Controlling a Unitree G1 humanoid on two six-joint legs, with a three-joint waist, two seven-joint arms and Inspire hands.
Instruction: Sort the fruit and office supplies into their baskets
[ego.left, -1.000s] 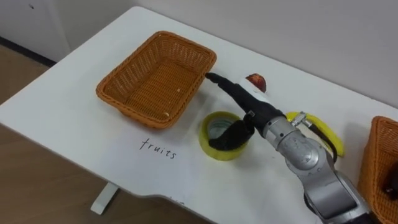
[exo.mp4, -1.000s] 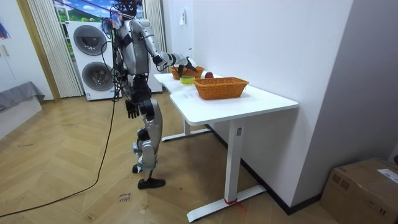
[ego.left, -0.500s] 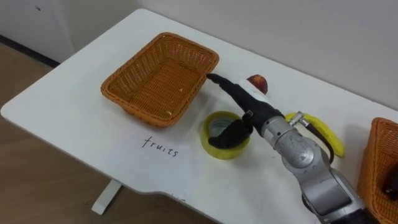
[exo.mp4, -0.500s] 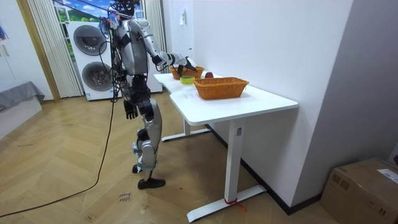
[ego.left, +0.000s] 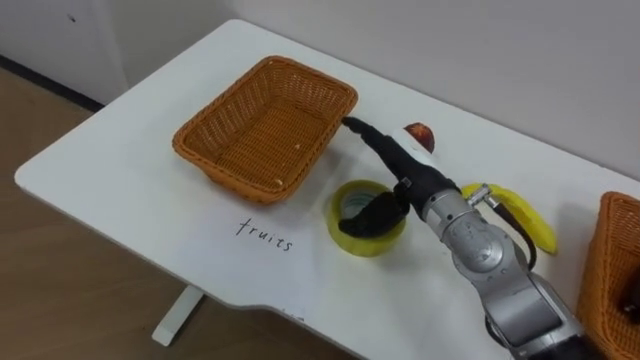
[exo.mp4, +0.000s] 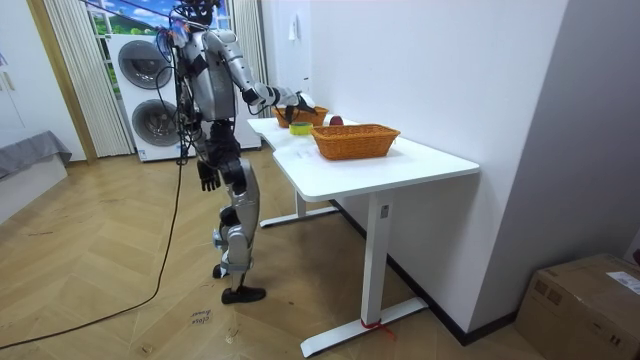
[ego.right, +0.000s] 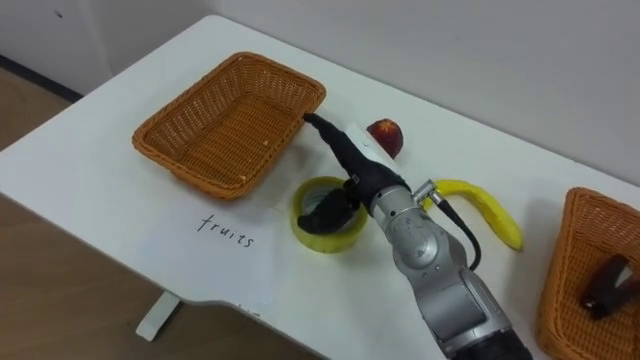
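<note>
Right robot hand (ego.left: 398, 178) low over the tape (ego.left: 349, 240), fingers straight, pointing at the woven fruit basket (ego.left: 240, 181), thumb held above the tape, not yet pinching. Tape flat on the white bench (ego.left: 120, 170), directly under the palm: yellow, smooth, round. Just beyond, apple (ego.left: 420, 135) and curved banana (ego.left: 525, 216); second basket (ego.left: 600, 262) well to the right.

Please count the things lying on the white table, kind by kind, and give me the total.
Baskets: 2, the left basket and the right basket
Fruit: 2, the banana and the apple
Tape roll: 1
Dark thing in the right basket, too small to name: 1
Total: 6
</note>
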